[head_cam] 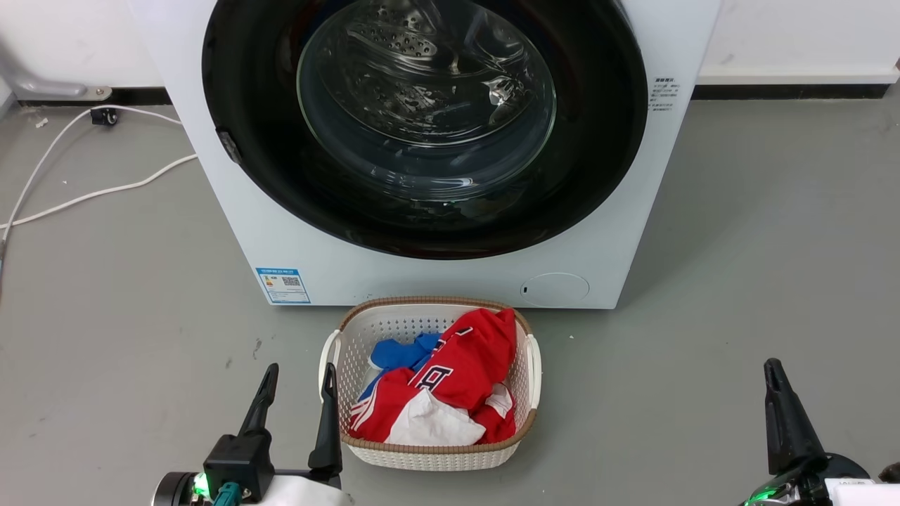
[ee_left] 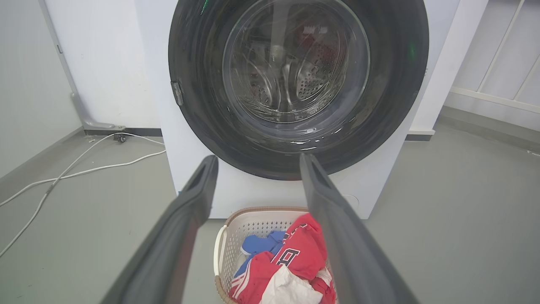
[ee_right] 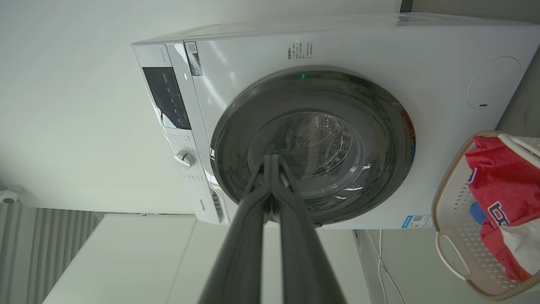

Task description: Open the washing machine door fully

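The washing machine door (head_cam: 422, 126) is a big glossy black round with a bulging glass bowl, lying flat against the white machine (head_cam: 619, 232), shut. A small latch tab (head_cam: 228, 145) sits on its left rim. My left gripper (head_cam: 299, 376) is low at the left, well short of the machine, fingers apart and empty. The left wrist view looks along those fingers at the door (ee_left: 295, 84). My right gripper (head_cam: 773, 372) stands at the lower right, far from the door; in its rolled wrist view the gripper (ee_right: 272, 162) has its fingers pressed together with nothing between, before the door (ee_right: 312, 147).
A white laundry basket (head_cam: 351, 337) with red, blue and white clothes stands on the grey floor right in front of the machine, beside my left gripper. White cables (head_cam: 84, 190) trail across the floor at the left. A white wall runs behind.
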Available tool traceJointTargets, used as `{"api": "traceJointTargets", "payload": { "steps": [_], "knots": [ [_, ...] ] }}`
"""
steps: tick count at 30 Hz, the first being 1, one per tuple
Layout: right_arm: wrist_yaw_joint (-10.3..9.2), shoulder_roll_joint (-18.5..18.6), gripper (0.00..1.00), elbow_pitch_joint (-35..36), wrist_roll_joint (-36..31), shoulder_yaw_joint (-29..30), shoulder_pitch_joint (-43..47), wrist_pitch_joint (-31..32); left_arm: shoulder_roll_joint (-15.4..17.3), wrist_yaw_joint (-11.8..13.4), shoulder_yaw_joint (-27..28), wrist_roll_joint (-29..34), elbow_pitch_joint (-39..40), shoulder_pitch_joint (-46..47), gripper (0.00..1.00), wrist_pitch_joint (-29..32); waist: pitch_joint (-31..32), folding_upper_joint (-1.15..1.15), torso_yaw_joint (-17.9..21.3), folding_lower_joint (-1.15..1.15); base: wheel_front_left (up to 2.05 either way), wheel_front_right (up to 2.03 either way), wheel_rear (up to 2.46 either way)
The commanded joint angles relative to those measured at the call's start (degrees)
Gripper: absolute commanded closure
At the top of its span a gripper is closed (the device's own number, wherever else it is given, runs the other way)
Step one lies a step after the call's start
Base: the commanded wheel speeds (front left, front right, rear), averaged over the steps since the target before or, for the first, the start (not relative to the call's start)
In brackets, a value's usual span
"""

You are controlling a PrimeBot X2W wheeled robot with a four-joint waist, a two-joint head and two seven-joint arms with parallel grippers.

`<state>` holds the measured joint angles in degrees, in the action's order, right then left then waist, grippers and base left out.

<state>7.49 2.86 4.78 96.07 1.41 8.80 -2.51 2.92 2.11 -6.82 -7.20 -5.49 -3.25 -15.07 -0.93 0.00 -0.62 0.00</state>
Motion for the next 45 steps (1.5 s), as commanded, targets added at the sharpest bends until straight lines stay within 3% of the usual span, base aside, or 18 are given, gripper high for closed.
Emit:
{"api": "traceJointTargets", "payload": {
  "steps": [1,10,18,24,35,45],
  "knots": [
    [0.01,0.03,1.00,-0.24,-0.33,0.14,-0.41,-0.25,-0.03,0.32,0.02,0.18,0.23,0.24,0.00,-0.16,-0.21,0.00,-0.06,0.00,0.00,0.00,0.00],
    [0.01,1.25,1.00,-5.46,-0.56,6.35,-8.69,0.19,-0.03,1.13,0.00,1.35,1.91,2.54,0.00,-0.16,-3.82,0.00,-0.47,0.00,0.00,0.00,0.00],
    [0.01,7.44,1.00,-14.96,-0.69,14.26,-23.40,1.15,-0.02,1.66,-0.07,3.70,3.75,6.38,0.00,-0.16,-10.12,0.00,-1.83,0.00,0.00,0.00,0.00],
    [0.01,12.71,1.00,-21.26,-1.09,16.66,-35.44,3.47,-0.03,2.03,-0.41,4.31,5.11,9.69,0.00,-0.15,-15.66,0.00,-3.14,0.00,0.00,0.00,0.00],
    [0.01,20.35,1.00,-28.72,-4.66,12.24,-53.05,10.34,-0.03,2.83,-1.52,3.40,6.41,13.81,0.00,-0.15,-23.74,0.00,-5.19,0.00,0.00,0.00,0.00],
    [0.01,25.88,1.00,-34.48,-9.88,3.81,-66.07,19.13,-0.03,3.52,-2.67,1.91,6.56,16.26,0.00,-0.15,-28.44,0.00,-7.19,0.00,0.00,0.00,0.00]
  ]
}}
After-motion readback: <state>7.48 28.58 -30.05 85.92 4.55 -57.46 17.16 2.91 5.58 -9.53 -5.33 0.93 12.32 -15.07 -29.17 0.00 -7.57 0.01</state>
